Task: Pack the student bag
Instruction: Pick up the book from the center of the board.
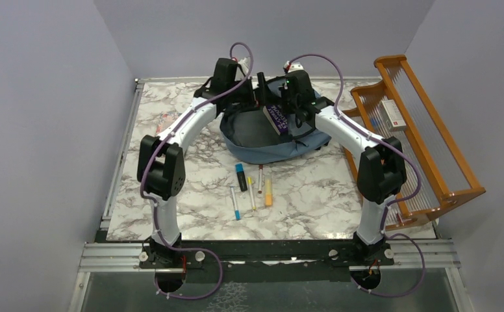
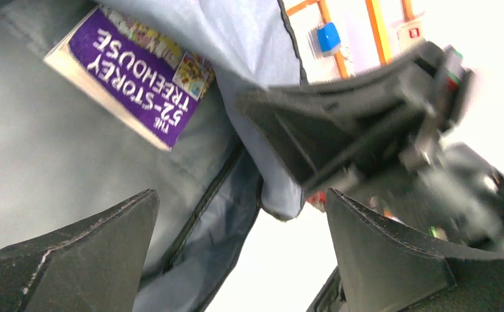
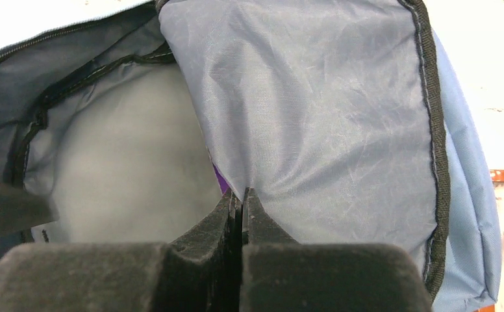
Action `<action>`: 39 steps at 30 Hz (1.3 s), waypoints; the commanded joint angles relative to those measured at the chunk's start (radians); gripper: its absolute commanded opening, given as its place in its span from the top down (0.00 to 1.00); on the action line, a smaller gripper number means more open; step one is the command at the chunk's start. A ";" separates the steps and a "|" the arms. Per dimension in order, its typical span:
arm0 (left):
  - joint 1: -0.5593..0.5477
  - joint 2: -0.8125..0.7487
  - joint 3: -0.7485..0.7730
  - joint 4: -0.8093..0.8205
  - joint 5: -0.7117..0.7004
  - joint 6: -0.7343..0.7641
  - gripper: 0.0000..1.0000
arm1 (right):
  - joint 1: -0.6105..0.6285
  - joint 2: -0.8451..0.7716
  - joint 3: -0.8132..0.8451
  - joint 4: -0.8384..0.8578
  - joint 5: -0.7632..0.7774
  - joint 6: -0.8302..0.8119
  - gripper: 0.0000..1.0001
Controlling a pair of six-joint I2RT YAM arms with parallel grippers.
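Note:
The student bag (image 1: pixel 262 148) lies open at the back of the marble table, dusty blue with black zipper edging. Inside it lies a purple book (image 1: pixel 277 118), "The 52-Storey Treehouse" (image 2: pixel 136 78), of which only a purple sliver (image 3: pixel 220 182) shows past the flap in the right wrist view. My right gripper (image 3: pixel 241 192) is shut, pinching the pale lining of the bag's flap (image 3: pixel 321 117) and holding it up. In the left wrist view that gripper (image 2: pixel 340 130) appears with fabric hanging from its tip. My left gripper (image 2: pixel 241 195) stands wide open over the bag's rim, nothing between its fingers.
Several pens and markers (image 1: pixel 252 188) lie on the table in front of the bag. An orange wooden rack (image 1: pixel 425 136) stands along the right edge with a small box (image 1: pixel 392 114) in it. Walls close in on the left, back and right.

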 commanded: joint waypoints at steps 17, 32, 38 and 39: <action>0.590 -0.466 -0.575 -0.004 -0.213 0.162 0.01 | -0.005 -0.090 -0.083 -0.005 -0.229 -0.062 0.60; 0.629 -0.404 -0.579 -0.105 -0.601 0.329 0.01 | 0.020 -0.168 -0.107 0.091 -0.687 0.230 0.52; 0.635 -0.260 -0.514 -0.096 -0.547 0.355 0.01 | 0.045 -0.166 -0.173 0.113 -0.769 0.271 0.49; 0.635 -0.237 -0.496 -0.096 -0.539 0.361 0.01 | 0.050 -0.167 -0.188 0.117 -0.774 0.273 0.49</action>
